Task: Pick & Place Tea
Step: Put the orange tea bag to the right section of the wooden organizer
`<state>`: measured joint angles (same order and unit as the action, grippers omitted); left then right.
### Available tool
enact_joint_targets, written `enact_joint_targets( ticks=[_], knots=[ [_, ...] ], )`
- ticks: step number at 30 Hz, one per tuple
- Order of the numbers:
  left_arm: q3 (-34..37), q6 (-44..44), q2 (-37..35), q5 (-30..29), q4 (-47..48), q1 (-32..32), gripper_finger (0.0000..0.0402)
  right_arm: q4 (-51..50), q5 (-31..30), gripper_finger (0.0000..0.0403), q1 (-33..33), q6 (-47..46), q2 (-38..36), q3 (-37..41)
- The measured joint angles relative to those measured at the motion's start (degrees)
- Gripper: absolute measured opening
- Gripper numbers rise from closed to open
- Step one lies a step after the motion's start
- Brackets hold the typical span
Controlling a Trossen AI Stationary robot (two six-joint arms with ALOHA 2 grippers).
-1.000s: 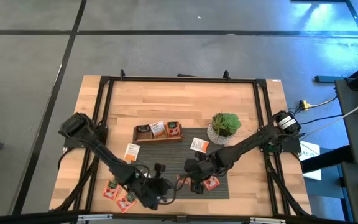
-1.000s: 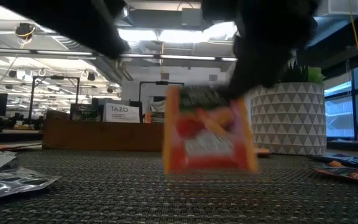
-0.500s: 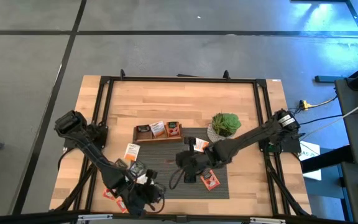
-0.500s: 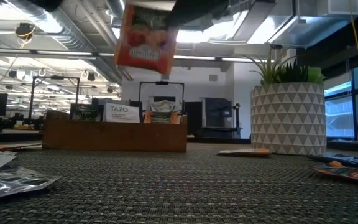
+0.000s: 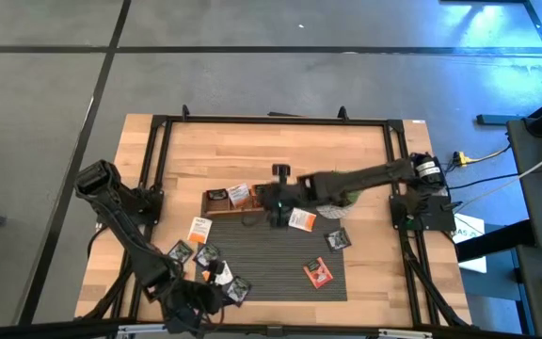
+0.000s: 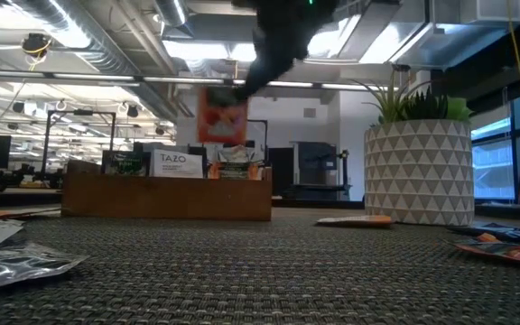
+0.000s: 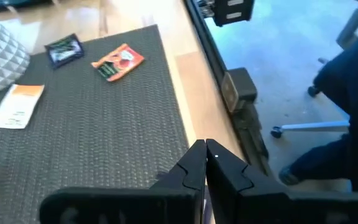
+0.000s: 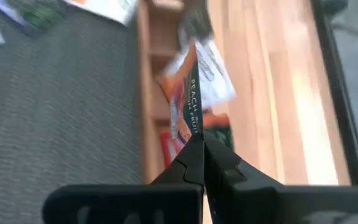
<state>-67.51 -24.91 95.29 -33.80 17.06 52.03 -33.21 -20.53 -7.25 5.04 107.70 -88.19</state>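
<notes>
Overhead, the right pincer (image 5: 273, 201) grips an orange sachet (image 8: 188, 106) reading "PEACH" above the wooden tray (image 6: 165, 196), where another sachet (image 6: 174, 163) reads "TAZO"; the left pincer (image 7: 205, 163) is closed, empty.

Table (image 5: 280, 151) of pale, smooth wood; mat (image 6: 269, 271) a coarse dark weave (matt); tray (image 6: 165, 196) plain wood; sachet (image 7: 118, 61) glossy; pot (image 6: 420, 171) matt, faceted
</notes>
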Motion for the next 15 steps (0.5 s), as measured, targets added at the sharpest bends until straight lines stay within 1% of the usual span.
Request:
enact_joint_targets(
  ticks=[2, 4, 8, 12, 15],
  knots=[
    [-0.02, -0.39, 0.23, -0.07, -0.14, -0.68, 0.0007, -2.15, 1.42, 0.0003, 2.14, -0.14, 0.00, 1.00],
    [0.14, -1.37, 0.34, 0.16, -0.01, -1.15, 0.0009, -1.90, 2.68, 0.0004, 3.83, -0.30, 0.00, 2.60],
    [0.86, -1.80, 0.35, 0.69, -0.35, -2.05, 0.0010, 2.91, 5.84, 0.0004, 5.45, -0.70, 0.00, 6.51],
    [1.78, -2.36, 0.34, 0.88, -0.51, -2.59, 0.0006, 9.41, 7.98, 0.0005, 5.70, -0.35, 0.00, 9.85],
    [2.34, -3.04, 0.36, 0.71, -0.57, -2.84, 0.0005, 9.90, 8.30, 0.0006, 5.70, -0.29, 0.02, 10.59]
  ],
)
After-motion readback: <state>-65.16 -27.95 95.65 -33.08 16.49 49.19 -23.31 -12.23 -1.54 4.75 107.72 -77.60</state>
